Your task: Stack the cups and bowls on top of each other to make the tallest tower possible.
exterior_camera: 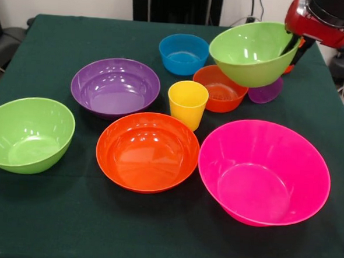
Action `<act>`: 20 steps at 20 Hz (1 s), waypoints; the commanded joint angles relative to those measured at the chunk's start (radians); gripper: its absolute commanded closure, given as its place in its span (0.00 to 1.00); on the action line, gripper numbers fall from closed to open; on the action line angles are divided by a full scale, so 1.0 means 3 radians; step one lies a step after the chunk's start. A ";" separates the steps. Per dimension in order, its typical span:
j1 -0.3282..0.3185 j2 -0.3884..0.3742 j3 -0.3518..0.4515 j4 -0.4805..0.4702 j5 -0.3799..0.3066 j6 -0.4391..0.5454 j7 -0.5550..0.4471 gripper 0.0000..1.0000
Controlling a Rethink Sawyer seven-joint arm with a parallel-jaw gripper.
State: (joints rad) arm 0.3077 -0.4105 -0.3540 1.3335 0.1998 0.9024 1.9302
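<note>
Pincer (294, 44) pinching rim of tilted, empty green bowl (252, 52) above small orange bowl (220, 88)

Front camera looks down across the table (153, 245) from nearby.

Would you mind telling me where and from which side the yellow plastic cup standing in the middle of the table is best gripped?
Probably by its rim, coming straight down from above. The yellow tapered plastic cup stands upright with its mouth open to the top, so one finger could go inside and one outside the wall. Sideways approaches look crowded: the large orange plastic bowl and the small orange plastic bowl sit close beside it.
</note>
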 commanded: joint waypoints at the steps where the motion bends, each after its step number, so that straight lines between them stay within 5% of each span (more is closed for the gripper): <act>1: -0.0131 0.0016 0.0179 0.0183 -0.0285 -0.0065 0.0129 1.00; 20: -0.0336 0.0051 0.0255 0.0226 -0.0503 -0.0270 0.0047 1.00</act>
State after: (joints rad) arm 0.2357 -0.4106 -0.3541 1.3510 0.1301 0.9022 1.9302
